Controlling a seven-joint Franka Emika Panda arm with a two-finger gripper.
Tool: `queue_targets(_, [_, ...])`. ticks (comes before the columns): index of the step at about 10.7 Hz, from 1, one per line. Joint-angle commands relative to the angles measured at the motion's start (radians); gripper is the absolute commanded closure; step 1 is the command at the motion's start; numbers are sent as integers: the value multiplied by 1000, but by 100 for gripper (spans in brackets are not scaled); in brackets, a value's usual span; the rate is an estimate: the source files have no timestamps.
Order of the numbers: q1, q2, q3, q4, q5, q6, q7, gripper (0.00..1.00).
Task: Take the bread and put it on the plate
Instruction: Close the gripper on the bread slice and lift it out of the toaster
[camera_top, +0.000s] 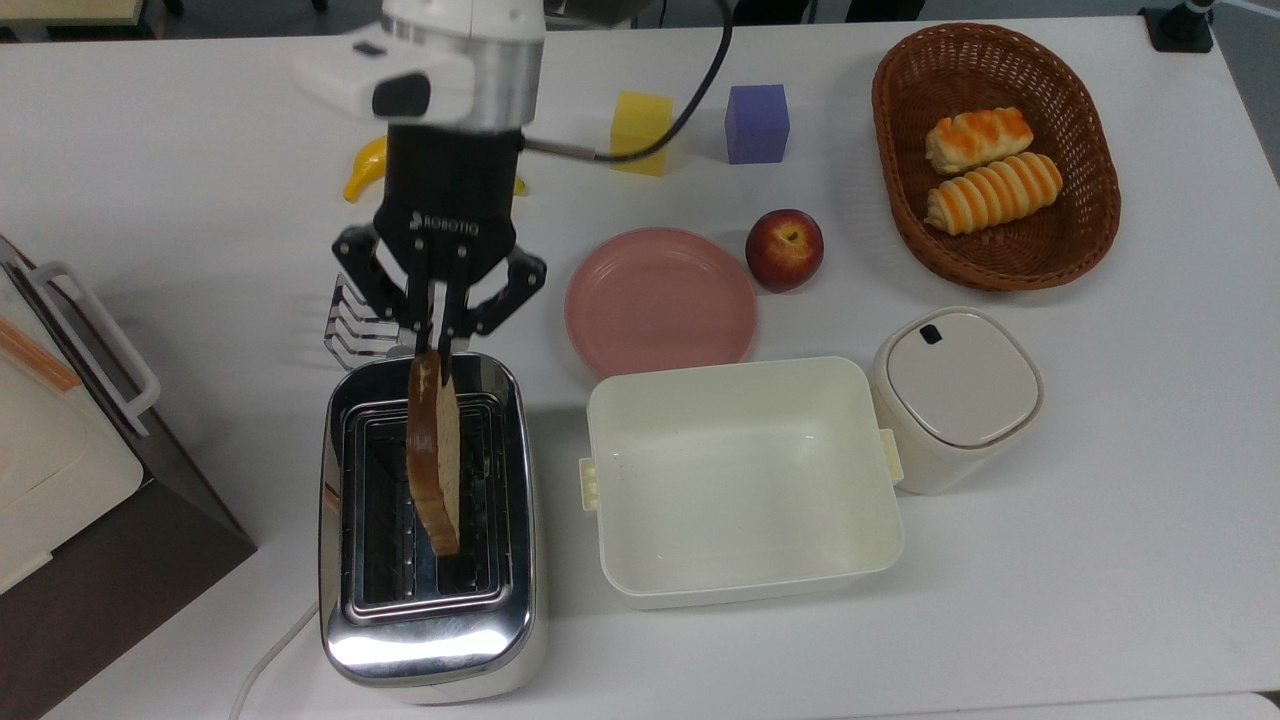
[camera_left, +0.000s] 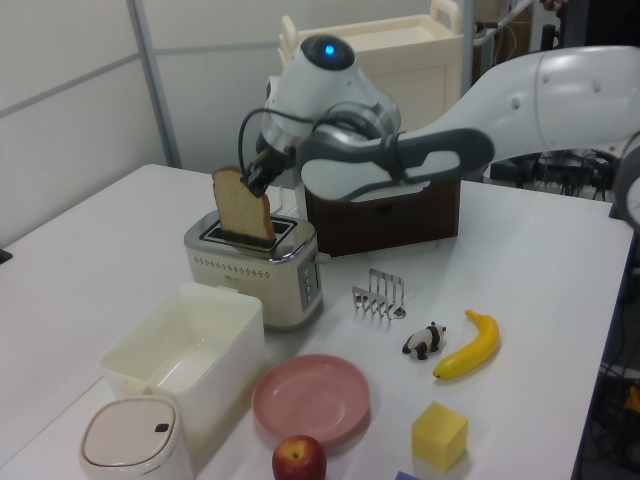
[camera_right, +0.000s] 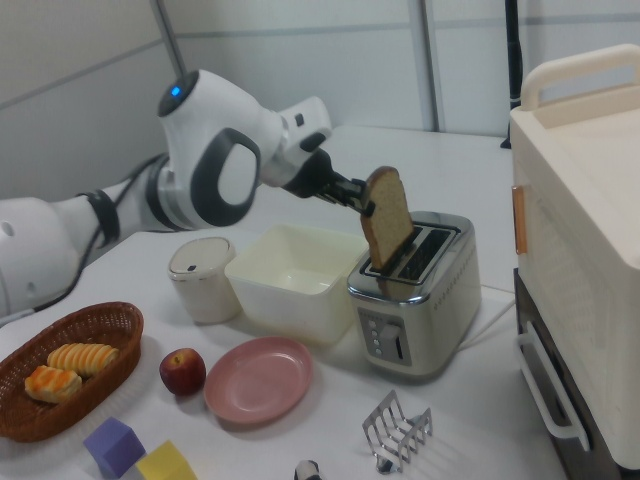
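Bread slice held above chrome toaster, pink plate bare.
White table (camera_top: 1100, 500); chrome two-slot toaster (camera_top: 430, 610); cream rectangular tub (camera_top: 740, 480) just beside it; pink plate (camera_top: 660, 300) near the tub; bread (camera_top: 433, 455), edge-on, raised over the slots; gripper (camera_top: 437, 345), fingers pinched on the slice's top corner.

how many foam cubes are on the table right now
2. The yellow cube sits beside the purple cube in the top view's upper middle, both beyond the pink plate. None appears hidden.
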Motion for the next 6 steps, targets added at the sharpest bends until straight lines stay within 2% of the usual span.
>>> queue_targets(1, [-5, -154, 30, -91, 2, -97, -4, 100])
queue_targets(5, [3, -345, 27, -114, 109, -338, -30, 100])
queue_targets(6, [27, -367, 27, -131, 121, -415, -57, 100])
